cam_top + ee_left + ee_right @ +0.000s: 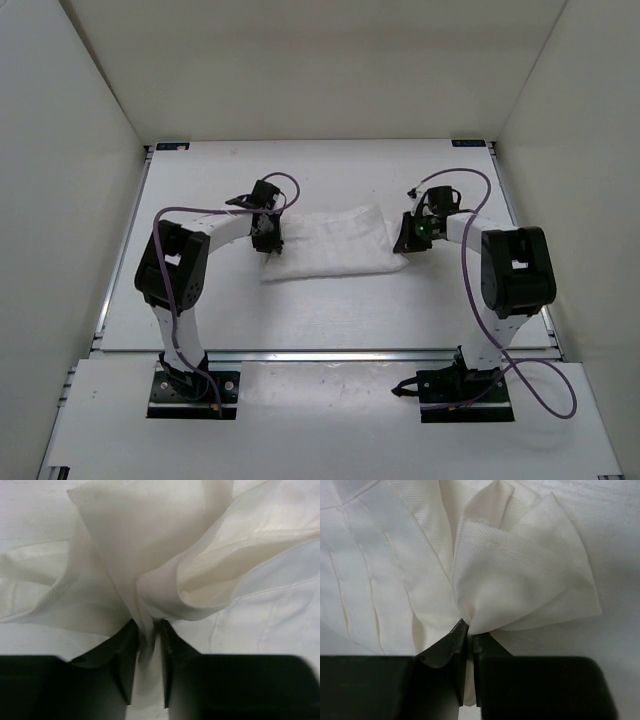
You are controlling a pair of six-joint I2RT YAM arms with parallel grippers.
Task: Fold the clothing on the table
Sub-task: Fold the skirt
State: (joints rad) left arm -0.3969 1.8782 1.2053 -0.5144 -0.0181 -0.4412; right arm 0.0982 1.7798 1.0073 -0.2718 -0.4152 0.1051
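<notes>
Grasp step: right gripper [468, 630] pinches an end of the clothing [330, 245] on the counter [300, 315] and left gripper is still closing on the other, so next likely needs a level lift.

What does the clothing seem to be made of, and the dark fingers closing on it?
Clothing: thin woven cloth, possibly cotton, matte off-white; fine diagonal ribbing shows, and it gathers in soft pleats. Left gripper's fingers: hard and black, likely plastic, with a dull sheen; the exact material is unclear.
</notes>
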